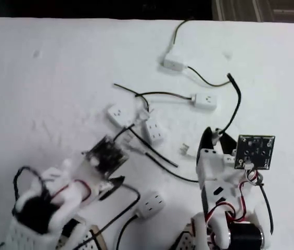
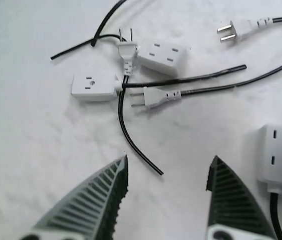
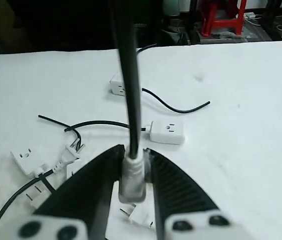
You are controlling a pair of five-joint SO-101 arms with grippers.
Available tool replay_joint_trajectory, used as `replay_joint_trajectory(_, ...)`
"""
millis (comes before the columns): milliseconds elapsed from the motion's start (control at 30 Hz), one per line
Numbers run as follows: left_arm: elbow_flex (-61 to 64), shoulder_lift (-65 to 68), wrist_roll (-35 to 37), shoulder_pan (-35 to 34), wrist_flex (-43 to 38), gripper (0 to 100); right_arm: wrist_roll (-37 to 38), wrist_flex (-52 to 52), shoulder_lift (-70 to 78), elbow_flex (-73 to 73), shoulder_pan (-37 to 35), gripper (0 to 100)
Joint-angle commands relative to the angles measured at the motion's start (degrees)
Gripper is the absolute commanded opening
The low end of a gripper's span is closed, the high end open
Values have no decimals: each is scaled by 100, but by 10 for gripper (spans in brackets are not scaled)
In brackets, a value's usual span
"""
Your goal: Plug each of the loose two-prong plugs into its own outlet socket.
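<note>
My right gripper is shut on a white two-prong plug, lifted off the table, its black cord rising away. In the high view this gripper hangs below the white outlet. My left gripper is open above the table with nothing between its fingers. Ahead of it lie a loose plug, a second plug and a third plug, among a single outlet and a wider outlet. Another outlet lies beside one finger.
A far outlet lies near the table's back edge. A small white plug rests near the right gripper. Black cords cross the middle. The outlet lies between the two arm bases. The table's far left is bare white cloth.
</note>
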Motion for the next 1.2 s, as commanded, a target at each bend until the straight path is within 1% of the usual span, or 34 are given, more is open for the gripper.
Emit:
replay_joint_trajectory(0,-958,1956,-35,295,-53,262,-53,22,66,-220,198,17)
replay_joint_trajectory(100,-1169,2932,70,743,-97,264,-53,22,66,-220,444,17)
replay_joint_trajectory(200,-1319,3785,695,1182,-334,268,-53,22,66,-220,804,17)
replay_joint_trajectory(333,-1415,4831,1319,1587,-774,318,-53,31,66,-211,1218,17)
replay_joint_trajectory(533,-1415,6000,1873,2026,-1477,313,-35,48,57,-193,1341,17)
replay_joint_trajectory(733,-1424,6563,2444,2642,-1644,313,-26,224,13,-193,1341,17)
replay_joint_trajectory(1100,-1389,6624,2470,2651,-1749,312,-18,224,13,-193,1323,17)
replay_joint_trajectory(1167,-1389,6624,2462,2651,-1758,289,-18,224,13,-193,1323,17)
